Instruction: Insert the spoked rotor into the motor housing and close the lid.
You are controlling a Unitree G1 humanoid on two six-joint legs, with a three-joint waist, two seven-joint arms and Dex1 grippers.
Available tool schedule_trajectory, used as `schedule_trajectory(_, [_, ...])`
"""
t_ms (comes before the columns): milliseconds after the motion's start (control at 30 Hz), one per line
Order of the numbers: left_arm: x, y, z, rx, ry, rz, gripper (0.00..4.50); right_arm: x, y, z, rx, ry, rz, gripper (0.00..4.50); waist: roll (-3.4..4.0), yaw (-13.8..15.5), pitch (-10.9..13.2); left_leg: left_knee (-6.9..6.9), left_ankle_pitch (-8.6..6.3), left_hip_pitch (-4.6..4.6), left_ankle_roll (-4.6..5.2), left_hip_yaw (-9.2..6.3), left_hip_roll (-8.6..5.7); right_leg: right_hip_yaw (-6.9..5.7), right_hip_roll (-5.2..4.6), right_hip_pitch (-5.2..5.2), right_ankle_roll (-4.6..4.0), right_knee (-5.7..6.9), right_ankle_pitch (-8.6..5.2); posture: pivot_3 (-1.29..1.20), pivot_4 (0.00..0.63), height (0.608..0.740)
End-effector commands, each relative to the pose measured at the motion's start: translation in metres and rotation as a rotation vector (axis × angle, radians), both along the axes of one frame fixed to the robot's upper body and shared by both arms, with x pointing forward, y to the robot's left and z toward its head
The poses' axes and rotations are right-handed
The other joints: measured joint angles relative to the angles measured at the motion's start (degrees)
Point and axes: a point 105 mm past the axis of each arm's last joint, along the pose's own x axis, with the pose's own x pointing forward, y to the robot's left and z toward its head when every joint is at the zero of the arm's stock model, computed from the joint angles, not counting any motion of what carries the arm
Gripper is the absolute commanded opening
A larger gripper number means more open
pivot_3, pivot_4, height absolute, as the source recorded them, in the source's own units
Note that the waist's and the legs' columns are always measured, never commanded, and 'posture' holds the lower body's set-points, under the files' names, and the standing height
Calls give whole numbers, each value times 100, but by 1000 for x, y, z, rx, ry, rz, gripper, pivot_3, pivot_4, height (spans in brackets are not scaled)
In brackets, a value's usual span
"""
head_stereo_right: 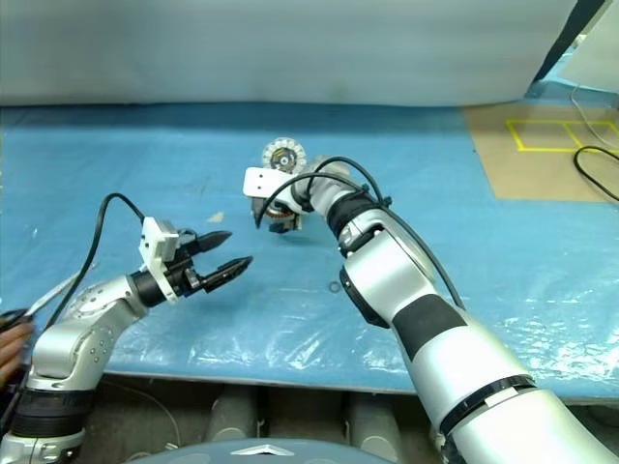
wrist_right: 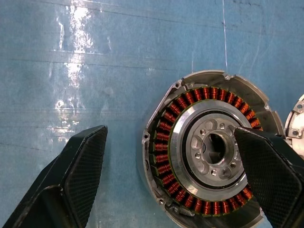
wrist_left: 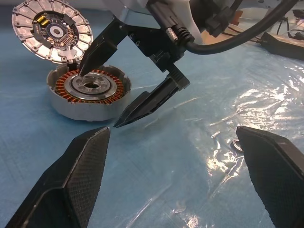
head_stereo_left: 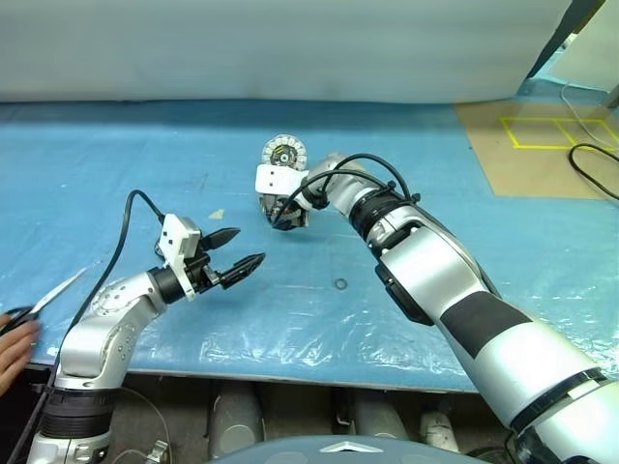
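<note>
Our right gripper (wrist_left: 116,97) hangs with jaws apart over the motor housing (wrist_right: 209,151), mid-desk toward the far edge — one fingertip over the hub. We'd centre it first. The housing holds copper windings, no spoked rotor; the lid (wrist_left: 51,30) leans just behind. Our left gripper (head_stereo_left: 237,250) is spread, empty.

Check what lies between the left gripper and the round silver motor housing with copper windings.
Blue table cover with a small beige scrap on it separates the left gripper from the motor housing, seen in the left eye view.
</note>
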Motion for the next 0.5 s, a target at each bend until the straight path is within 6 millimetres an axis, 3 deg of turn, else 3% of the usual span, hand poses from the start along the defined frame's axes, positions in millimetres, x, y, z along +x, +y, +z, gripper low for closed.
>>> schedule_trajectory(33, [-4,-5,12,-15,-41,-18,4500,0,2,2,18,9,-17,4483,0,1,0,0,0,0,-1,0,0,0,0,0,0,0,0,0,150,740])
schedule_trajectory(500, [-4,-8,11,-24,-39,-17,4500,-6,-1,-19,-6,64,-29,4483,0,2,0,4,-1,10,-2,1,0,3,0,4,0,10,0,0,150,740])
